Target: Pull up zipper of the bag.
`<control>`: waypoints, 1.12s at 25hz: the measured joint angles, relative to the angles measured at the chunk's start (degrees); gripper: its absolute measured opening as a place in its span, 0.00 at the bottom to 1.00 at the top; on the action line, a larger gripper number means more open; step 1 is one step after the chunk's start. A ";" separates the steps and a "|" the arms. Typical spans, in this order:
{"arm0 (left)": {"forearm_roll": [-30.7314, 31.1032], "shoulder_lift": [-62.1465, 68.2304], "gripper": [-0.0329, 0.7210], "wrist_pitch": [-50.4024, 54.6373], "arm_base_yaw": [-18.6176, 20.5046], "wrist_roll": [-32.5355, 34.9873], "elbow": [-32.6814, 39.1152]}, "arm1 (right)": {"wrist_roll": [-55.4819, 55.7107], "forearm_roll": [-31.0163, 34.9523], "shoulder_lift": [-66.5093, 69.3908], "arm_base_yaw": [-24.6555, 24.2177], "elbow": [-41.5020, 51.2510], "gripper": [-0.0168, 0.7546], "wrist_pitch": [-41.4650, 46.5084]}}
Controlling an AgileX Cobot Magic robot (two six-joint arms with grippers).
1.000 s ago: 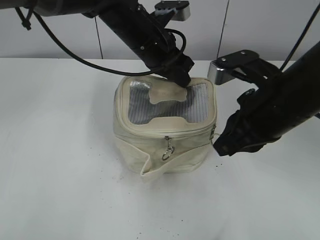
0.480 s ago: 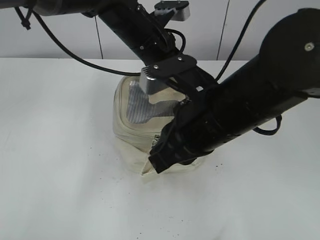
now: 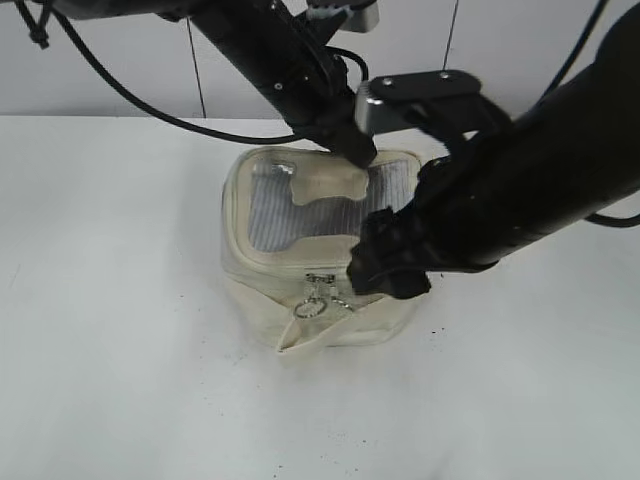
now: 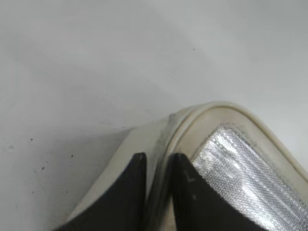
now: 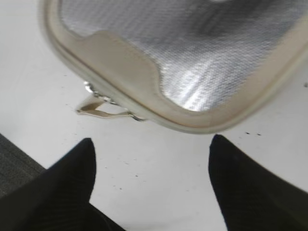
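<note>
A small boxy cream bag [image 3: 315, 250] is sitting on a white counter [image 3: 120, 330], with two black robot arms working over it.

The left pincer [image 4: 156, 192] is reaching down onto the back rim of the bag, at the far edge of its grey ribbed top window [image 3: 330, 205]. In the left wrist view its two dark fingers [image 4: 125, 197] are nearly pressed together, with only a thin strip of the bag's cream rim between them. It is pinching that rim. This grip is probably there to anchor the bag, so that it is not sliding or tipping whenever the other arm tugs at the zipper.

The right pincer [image 5: 151, 187] is hanging just above the bag's front right corner. In the right wrist view its fingers are spread wide, holding nothing and touching nothing; bare counter is showing between them. The bag's front rim is lying just beyond the fingertips.

The zipper [image 3: 318, 272] is running around the bag's top rim. A small silver slider with a ring pull [image 3: 308, 306] is dangling at the front face, below and to the left of the right pincer as the exterior view shows it. In the right wrist view the metal pull [image 5: 103, 108] is lying beyond the left fingertip, apart from it. The open pincer is moving away from that pull.
</note>
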 joint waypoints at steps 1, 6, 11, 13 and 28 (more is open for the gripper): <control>0.60 -0.74 0.23 0.23 0.00 -0.12 0.16 | 1.92 -1.92 -0.87 -1.02 0.00 0.70 0.86; 2.77 -5.56 0.40 4.09 0.35 -0.51 0.29 | 5.72 -7.89 -5.14 -8.06 0.00 0.79 6.18; 10.47 -10.71 0.42 8.29 0.82 -5.99 0.29 | 6.32 -12.12 -9.55 -16.16 0.00 0.79 14.81; 15.86 -13.50 0.42 9.87 1.18 -9.92 0.29 | 6.32 -14.71 -11.77 -17.92 0.00 0.79 18.29; 38.12 -42.31 0.42 17.66 2.62 -29.80 14.48 | 5.04 -17.11 -41.66 -18.75 14.41 0.79 29.78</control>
